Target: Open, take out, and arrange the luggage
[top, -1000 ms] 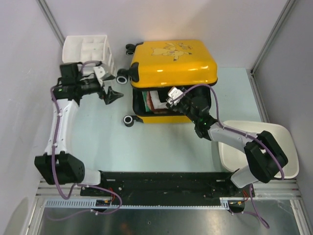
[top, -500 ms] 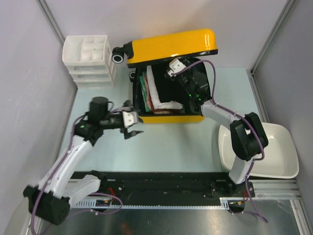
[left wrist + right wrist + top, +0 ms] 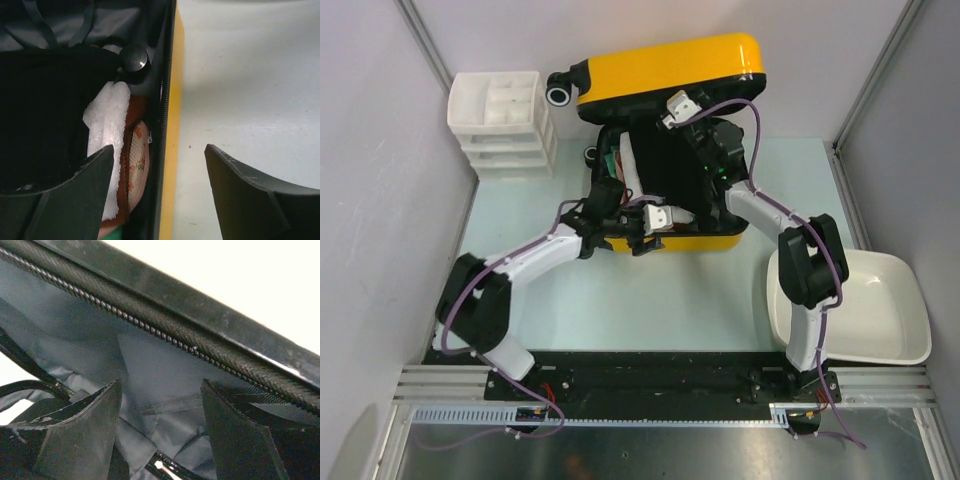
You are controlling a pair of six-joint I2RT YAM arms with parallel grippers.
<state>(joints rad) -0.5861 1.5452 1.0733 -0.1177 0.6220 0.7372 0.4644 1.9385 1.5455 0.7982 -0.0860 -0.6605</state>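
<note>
The yellow suitcase lies open on the table, its lid [image 3: 670, 70] raised at the back and its base rim [image 3: 705, 243] in front. Inside lie a white towel [image 3: 107, 120], a red patterned piece [image 3: 137, 160] and something green [image 3: 611, 165]. My left gripper [image 3: 642, 228] is open and straddles the yellow front rim [image 3: 172, 125], one finger over the inside, one over the table. My right gripper [image 3: 680, 108] is open under the raised lid, facing its grey lining [image 3: 150, 365] and zipper [image 3: 150, 325]. It holds nothing.
A white drawer unit [image 3: 500, 120] stands at the back left, next to the suitcase wheel [image 3: 560, 94]. A white tub [image 3: 865, 310] sits at the front right. Walls close in on the left, back and right.
The lid has swung up and back, and my right gripper rose with it. My left arm has come from the drawer unit to the suitcase's front rim.
</note>
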